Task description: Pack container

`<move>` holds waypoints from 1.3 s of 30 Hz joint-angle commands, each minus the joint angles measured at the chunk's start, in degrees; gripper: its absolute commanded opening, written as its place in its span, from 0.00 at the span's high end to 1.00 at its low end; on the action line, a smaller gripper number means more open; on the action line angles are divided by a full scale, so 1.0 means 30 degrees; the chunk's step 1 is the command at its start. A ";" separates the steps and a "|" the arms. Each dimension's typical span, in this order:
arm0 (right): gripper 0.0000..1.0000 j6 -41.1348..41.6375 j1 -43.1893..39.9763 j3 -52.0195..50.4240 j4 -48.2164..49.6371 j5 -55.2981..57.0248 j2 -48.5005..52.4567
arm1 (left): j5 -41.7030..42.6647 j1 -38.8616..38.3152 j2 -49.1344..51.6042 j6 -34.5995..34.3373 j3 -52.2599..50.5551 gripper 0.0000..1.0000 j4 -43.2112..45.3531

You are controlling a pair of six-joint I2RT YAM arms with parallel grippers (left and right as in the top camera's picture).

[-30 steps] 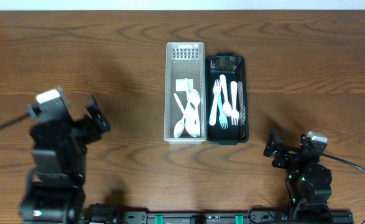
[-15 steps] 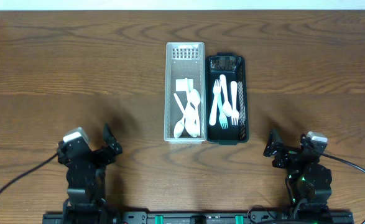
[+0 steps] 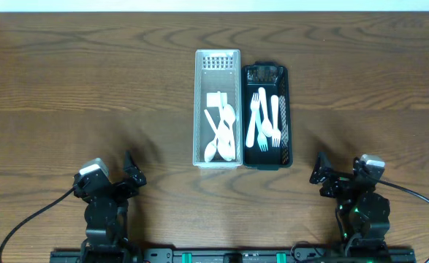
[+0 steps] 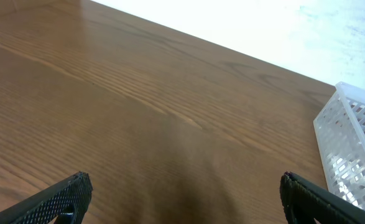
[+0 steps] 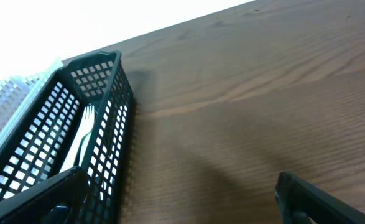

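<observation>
A white slotted basket (image 3: 217,58) holds several white plastic spoons (image 3: 222,135). Touching its right side, a black mesh basket (image 3: 264,71) holds several white plastic forks (image 3: 262,120). My left gripper (image 3: 130,169) is open and empty at the front left, well away from both baskets; its wrist view shows the white basket's corner (image 4: 353,146) at the far right. My right gripper (image 3: 320,175) is open and empty at the front right; its wrist view shows the black basket (image 5: 67,143) with a fork (image 5: 81,134) inside.
The wooden table (image 3: 90,80) stretches bare on both sides of the baskets. Both arm bases stand at the front edge. A cable trails from each arm.
My left arm has pulled back and lowered from a raised pose at the left to its rest at the front edge. The right arm and the baskets have not moved.
</observation>
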 commanded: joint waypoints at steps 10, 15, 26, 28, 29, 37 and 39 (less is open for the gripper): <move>0.01 -0.0291 0.0036 -0.0058 0.0007 -0.0051 -0.0189 | 0.0073 0.0022 -0.0539 -0.0087 -0.0444 0.02 -0.0124; 0.01 -0.0291 0.0036 -0.0058 0.0000 -0.0051 -0.0189 | 0.0073 -0.0474 -0.0539 -0.0087 -0.0444 0.02 -0.0117; 0.01 -0.0291 0.0036 -0.0058 0.0000 -0.0051 -0.0189 | 0.0051 -0.0474 -0.0539 0.0357 -0.0444 0.02 -0.0117; 0.01 -0.0291 0.0036 -0.0058 0.0000 -0.0051 -0.0189 | 0.0058 -0.0474 -0.0539 0.0845 -0.0444 0.02 -0.0117; 0.01 -0.0291 0.0036 -0.0058 0.0000 -0.0051 -0.0189 | 0.0058 -0.0474 -0.0539 0.0845 -0.0444 0.02 -0.0109; 0.01 -0.0291 0.0036 -0.0058 0.0007 -0.0051 -0.0189 | 0.0058 -0.0474 -0.0503 0.0845 -0.0444 0.02 -0.0109; 0.01 -0.0291 0.0036 -0.0058 0.0000 -0.0051 -0.0189 | 0.0058 -0.0474 -0.0503 0.0845 -0.0444 0.02 -0.0109</move>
